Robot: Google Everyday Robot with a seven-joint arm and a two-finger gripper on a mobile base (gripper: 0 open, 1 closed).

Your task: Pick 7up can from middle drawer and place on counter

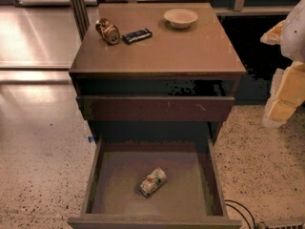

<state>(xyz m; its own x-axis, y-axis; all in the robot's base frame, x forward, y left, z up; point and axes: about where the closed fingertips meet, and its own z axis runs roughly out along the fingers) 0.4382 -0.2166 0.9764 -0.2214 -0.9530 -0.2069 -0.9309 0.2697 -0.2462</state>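
The 7up can (153, 181), pale whitish-green and dented, lies on its side on the grey-brown floor of the open middle drawer (119, 178), a little right of centre. The counter (190, 51) is the reddish-brown top of the cabinet above it. My gripper (279, 109) hangs at the right edge of the view, off the cabinet's right side higher than the counter. It is well above and to the right of the can and holds nothing that I can see.
On the counter lie a brown-gold can (108, 31) on its side, a dark packet (137, 36) beside it, and a pale bowl (181, 18) at the back. The scratched upper drawer front (157, 109) overhangs the open drawer. A black cable (240, 210) lies on the floor at bottom right.
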